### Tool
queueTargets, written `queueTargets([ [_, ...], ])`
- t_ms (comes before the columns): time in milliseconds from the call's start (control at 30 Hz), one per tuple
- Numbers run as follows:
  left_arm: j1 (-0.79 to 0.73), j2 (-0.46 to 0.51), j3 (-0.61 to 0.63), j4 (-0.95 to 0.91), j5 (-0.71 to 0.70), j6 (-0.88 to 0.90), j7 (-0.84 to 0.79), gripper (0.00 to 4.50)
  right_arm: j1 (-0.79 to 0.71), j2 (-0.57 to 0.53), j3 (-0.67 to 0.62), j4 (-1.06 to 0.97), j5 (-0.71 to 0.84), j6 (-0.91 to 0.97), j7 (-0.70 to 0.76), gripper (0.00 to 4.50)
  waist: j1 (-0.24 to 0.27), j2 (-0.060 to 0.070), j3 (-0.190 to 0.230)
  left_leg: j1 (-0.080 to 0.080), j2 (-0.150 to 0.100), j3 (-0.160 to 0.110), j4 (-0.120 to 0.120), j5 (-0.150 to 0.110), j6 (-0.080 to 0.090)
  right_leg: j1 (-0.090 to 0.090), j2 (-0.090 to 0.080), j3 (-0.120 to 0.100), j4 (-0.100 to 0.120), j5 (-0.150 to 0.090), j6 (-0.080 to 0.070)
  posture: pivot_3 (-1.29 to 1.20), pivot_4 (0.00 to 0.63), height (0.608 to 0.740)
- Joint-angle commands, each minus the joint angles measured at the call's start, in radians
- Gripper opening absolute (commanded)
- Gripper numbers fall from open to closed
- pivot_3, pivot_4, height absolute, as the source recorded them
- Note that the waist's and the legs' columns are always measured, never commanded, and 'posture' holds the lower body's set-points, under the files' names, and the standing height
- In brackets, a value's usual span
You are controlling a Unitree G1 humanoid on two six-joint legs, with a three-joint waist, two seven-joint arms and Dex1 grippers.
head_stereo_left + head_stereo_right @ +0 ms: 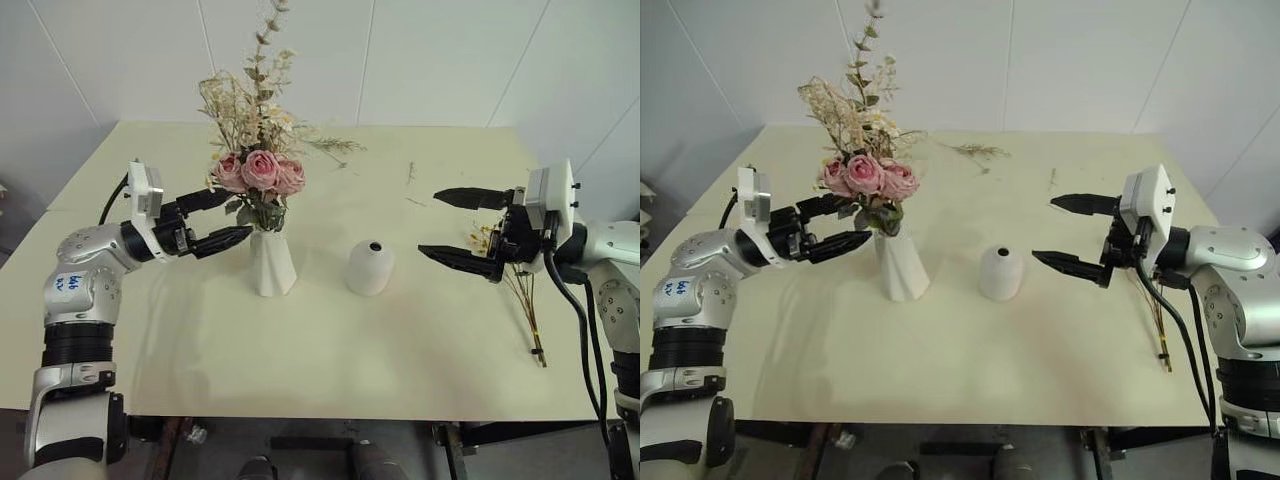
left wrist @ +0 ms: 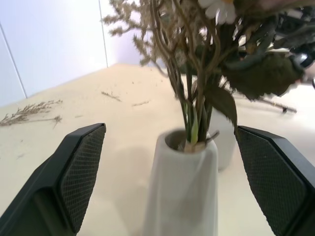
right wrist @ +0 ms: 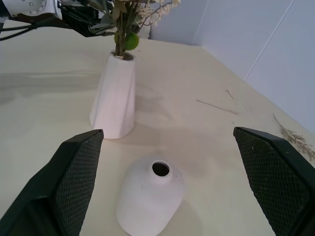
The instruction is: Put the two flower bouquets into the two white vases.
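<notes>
- Pink rose bouquet with beige dried sprigs (image 1: 258,170) stands in the taller matte white twisted cone vase (image 1: 271,262), stems down in the mouth. Top-heavy spray on a narrow cone; a knock could tip it.
- Left gripper (image 1: 222,218) is spread wide and holds nothing, one finger at the leaves just beside the stems. Risk: drawing back snags foliage and drags the vase over.
- Short white domed vase with a small top hole (image 1: 370,267) is empty, near the cone vase on the pale cream table (image 1: 330,370).
- Right gripper (image 1: 452,227) is fully open and empty, near the dome.
- Thin-stemmed bouquet with small yellow blossoms (image 1: 520,290) lies flat at the table's right, behind that gripper. Risk: limp stems miss the small hole.
- Its blossoms are mostly hidden by the right gripper; sunflower not made out.
- Loose dried twigs (image 1: 975,151) far back, detail unclear.
</notes>
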Motion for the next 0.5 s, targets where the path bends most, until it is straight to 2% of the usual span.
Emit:
queueTargets([
  [33, 0.013, 0.053, 0.002, -0.033, -0.011, 0.009, -0.071, 4.47, 0.003, -0.088, -0.067, -0.010, -0.015, 0.065, -0.044, 4.50, 0.000, 0.000, 0.000, 0.000, 0.000, 0.000, 0.000, 0.000, 0.000, 0.000, 0.000, 0.000, 0.000, 0.000, 0.000, 0.00, 0.150, 0.740],
  [133, 0.014, 0.083, 0.002, -0.072, -0.038, 0.049, -0.121, 4.47, 0.020, -0.181, -0.066, 0.012, -0.042, 0.191, -0.088, 4.50, 0.003, 0.000, 0.000, 0.000, 0.000, 0.000, -0.001, 0.000, 0.000, -0.001, 0.000, 0.000, 0.000, -0.001, -0.001, 0.00, 0.150, 0.740],
  [233, 0.010, 0.107, -0.003, -0.133, -0.074, 0.115, -0.166, 4.47, 0.060, -0.324, -0.030, 0.032, -0.096, 0.369, -0.118, 4.50, 0.008, 0.000, 0.000, 0.000, 0.000, 0.000, -0.002, 0.000, 0.000, -0.001, 0.000, 0.000, -0.001, -0.001, -0.002, 0.00, 0.150, 0.740],
  [400, 0.027, 0.119, 0.002, -0.211, -0.127, 0.193, -0.195, 4.47, 0.045, -0.424, -0.015, 0.103, -0.070, 0.607, -0.114, 4.50, 0.002, 0.001, 0.000, 0.000, 0.001, 0.001, -0.004, 0.000, 0.001, -0.002, 0.000, 0.000, -0.002, -0.001, -0.002, 0.00, 0.150, 0.740],
  [500, 0.043, 0.145, -0.004, -0.254, -0.146, 0.237, -0.224, 4.47, 0.040, -0.472, 0.049, 0.172, -0.104, 0.656, -0.091, 4.50, -0.006, 0.001, 0.000, 0.001, 0.001, 0.003, -0.005, 0.000, 0.001, -0.002, 0.000, 0.001, -0.003, -0.002, -0.002, 0.00, 0.150, 0.740],
])
